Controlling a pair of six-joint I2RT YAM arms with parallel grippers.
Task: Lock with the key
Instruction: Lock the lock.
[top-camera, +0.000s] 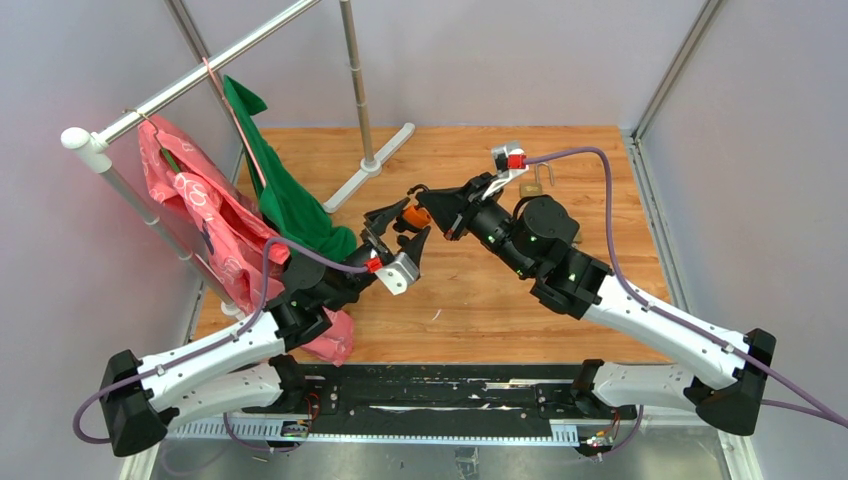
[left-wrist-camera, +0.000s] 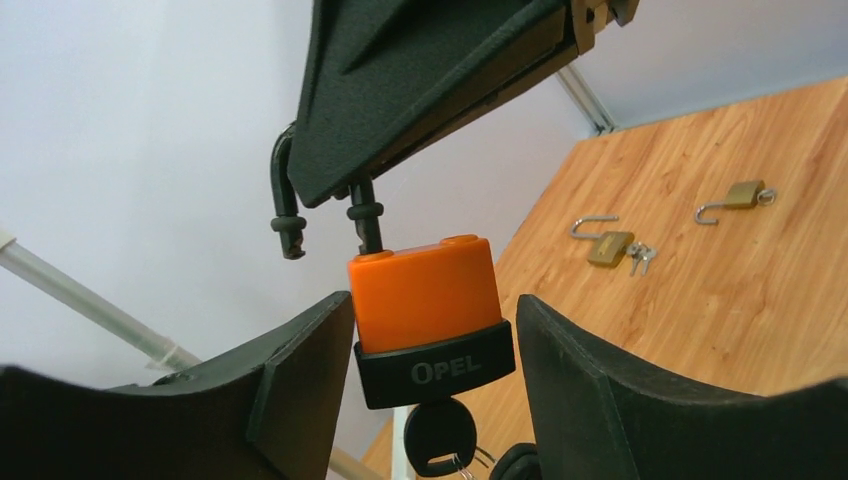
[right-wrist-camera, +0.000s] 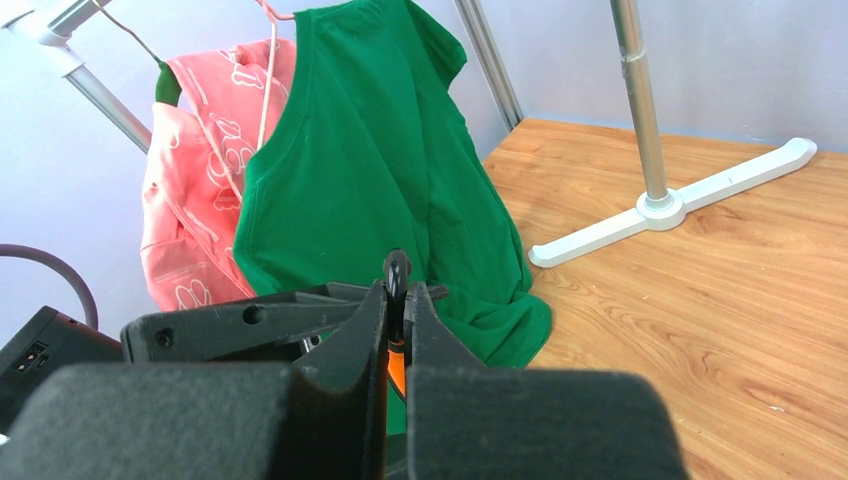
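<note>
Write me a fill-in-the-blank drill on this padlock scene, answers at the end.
1. The right gripper is shut on the padlock's black ___.
2. The left gripper's jaws stand ___ on either side of the padlock.
3. The padlock's black base reads ___.
4. Further off on the table lie ___ brass locks.

Missing words: shackle; open; OPEL; two.

3 padlocks show: 1 orange padlock (left-wrist-camera: 425, 290) and 2 brass padlocks (left-wrist-camera: 608, 246) (left-wrist-camera: 742, 193). 1 black key (left-wrist-camera: 438, 435) sits in the orange one, and the small keys (left-wrist-camera: 640, 258) by 1 brass padlock are too small to count. 1 rack (top-camera: 240, 55) carries 2 garments: 1 pink garment (top-camera: 195, 200) and 1 green top (top-camera: 290, 200).
</note>
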